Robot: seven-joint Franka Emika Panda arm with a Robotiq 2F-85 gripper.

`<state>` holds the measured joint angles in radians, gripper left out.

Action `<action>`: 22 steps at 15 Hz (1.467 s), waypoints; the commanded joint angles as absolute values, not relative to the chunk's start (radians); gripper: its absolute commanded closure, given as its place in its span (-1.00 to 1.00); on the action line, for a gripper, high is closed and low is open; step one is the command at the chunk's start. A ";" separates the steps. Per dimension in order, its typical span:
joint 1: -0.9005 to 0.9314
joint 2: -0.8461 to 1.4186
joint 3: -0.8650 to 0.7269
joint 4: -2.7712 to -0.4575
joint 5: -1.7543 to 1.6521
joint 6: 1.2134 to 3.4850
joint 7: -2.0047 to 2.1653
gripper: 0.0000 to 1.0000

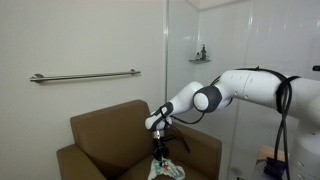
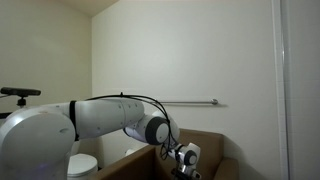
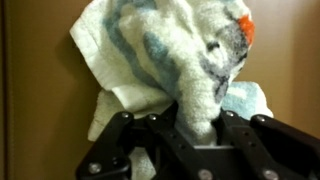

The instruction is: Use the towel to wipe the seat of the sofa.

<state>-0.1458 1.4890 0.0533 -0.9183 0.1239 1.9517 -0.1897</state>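
Observation:
A white towel with blue-grey stripes and an orange patch fills the wrist view, bunched against the brown sofa seat. My gripper is shut on a fold of the towel, its black fingers on both sides. In an exterior view the gripper points down over the seat of the brown sofa with the towel under it. In an exterior view the gripper hangs over the sofa; the towel is hidden there.
A metal grab bar is fixed on the white wall above the sofa. A glass partition stands beside the sofa. A white toilet sits beside the sofa arm.

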 commanded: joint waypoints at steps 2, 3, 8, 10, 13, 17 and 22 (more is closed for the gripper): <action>-0.194 1.493 0.110 -0.996 0.140 1.840 -0.337 0.83; -0.199 1.494 0.115 -1.012 0.140 1.817 -0.366 0.83; -0.212 1.504 0.105 -1.099 0.124 1.723 -0.460 0.83; -0.212 1.496 0.097 -1.134 0.121 1.732 -0.456 0.83; -0.199 1.461 0.081 -1.204 0.121 1.815 -0.435 0.83; -0.196 1.492 0.068 -1.130 0.129 1.878 -0.381 0.83; -0.188 1.489 0.063 -1.009 0.133 1.863 -0.299 0.83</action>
<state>-0.1944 1.4890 0.0702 -1.0750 0.1248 1.8441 -0.3643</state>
